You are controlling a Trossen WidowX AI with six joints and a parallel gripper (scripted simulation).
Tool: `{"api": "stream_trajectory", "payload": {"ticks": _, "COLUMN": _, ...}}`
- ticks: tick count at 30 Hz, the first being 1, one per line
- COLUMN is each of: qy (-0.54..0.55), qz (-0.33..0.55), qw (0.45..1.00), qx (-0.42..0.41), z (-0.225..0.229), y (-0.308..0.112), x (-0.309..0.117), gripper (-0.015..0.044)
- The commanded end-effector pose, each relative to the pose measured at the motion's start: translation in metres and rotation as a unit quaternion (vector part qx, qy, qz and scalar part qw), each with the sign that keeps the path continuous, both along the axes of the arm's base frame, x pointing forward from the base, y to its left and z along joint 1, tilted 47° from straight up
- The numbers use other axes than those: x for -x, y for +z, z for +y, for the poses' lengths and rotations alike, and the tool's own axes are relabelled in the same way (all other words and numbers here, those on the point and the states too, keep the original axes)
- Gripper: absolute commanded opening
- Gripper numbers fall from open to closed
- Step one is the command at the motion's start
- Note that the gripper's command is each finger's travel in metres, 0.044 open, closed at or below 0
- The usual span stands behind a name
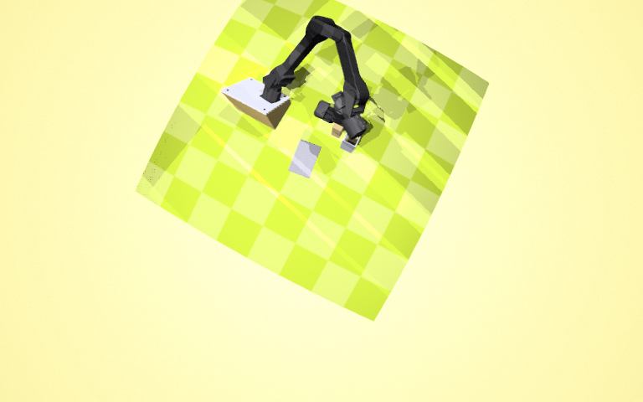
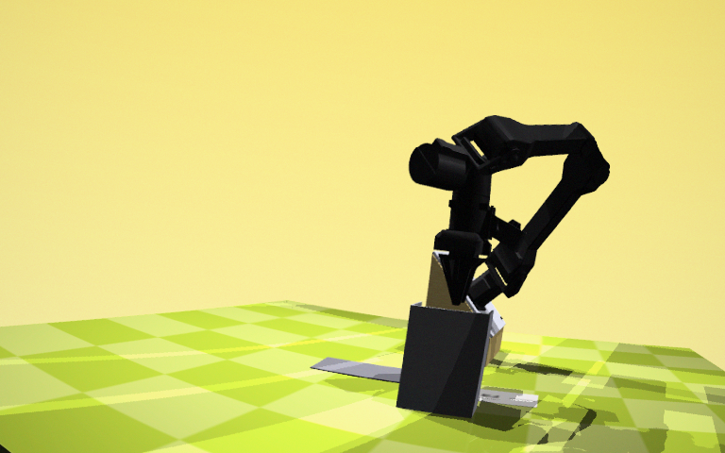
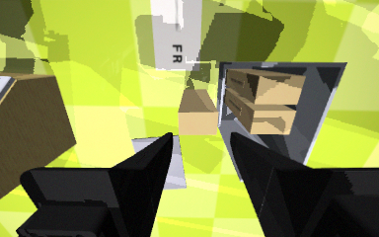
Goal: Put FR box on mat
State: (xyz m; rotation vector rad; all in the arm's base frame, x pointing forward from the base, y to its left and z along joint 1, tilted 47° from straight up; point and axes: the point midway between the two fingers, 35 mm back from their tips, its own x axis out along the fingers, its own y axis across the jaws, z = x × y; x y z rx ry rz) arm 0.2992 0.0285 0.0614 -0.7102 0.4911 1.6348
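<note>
- Top view: your arm loops over the upper middle of the frame, its hand bent down above the bin. The loose box shows just left of the bin; the grey mat lies lower left of both.
- Exterior view: the hand points steeply down at right of centre, a finger in front of the brown box rising past the bin's rim. You can't judge contact from here.
- Wrist view: your fingers stand apart, clamping nothing; the loose box shows between the tips near the centre, outside the bin. Two boxes remain in the bin, right of centre.
- Also there, a white slab at top centre reads FR; you can't tell whether it is a label or a reflection. No readable code shows on any box, so which one is FR stays unproven, though the loose box seems the likely target.
- To take it well, you'd confirm the code, centre the tips, close squarely and keep the right finger off the bin. Then turn the print upward before lowering onto the mat.
</note>
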Motion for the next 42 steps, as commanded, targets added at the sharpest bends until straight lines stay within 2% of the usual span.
{"api": "stream_trajectory", "payload": {"ticks": 1, "qy": 0.001, "qz": 0.005, "qw": 1.0, "qx": 0.0, "z": 0.006, "y": -0.006, "x": 0.002, "gripper": 0.0236}}
{"api": "stream_trajectory", "payload": {"ticks": 23, "qy": 0.001, "qz": 0.005, "qw": 1.0, "qx": -0.001, "z": 0.025, "y": -0.024, "x": 0.005, "gripper": 0.0236}}
{"api": "stream_trajectory", "payload": {"ticks": 35, "qy": 0.003, "qz": 0.002, "qw": 1.0, "qx": 0.001, "z": 0.023, "y": -0.023, "x": 0.004, "gripper": 0.0156}}
{"api": "stream_trajectory", "payload": {"ticks": 42, "qy": 0.003, "qz": 0.002, "qw": 1.0, "qx": 0.001, "z": 0.023, "y": -0.023, "x": 0.004, "gripper": 0.0152}}
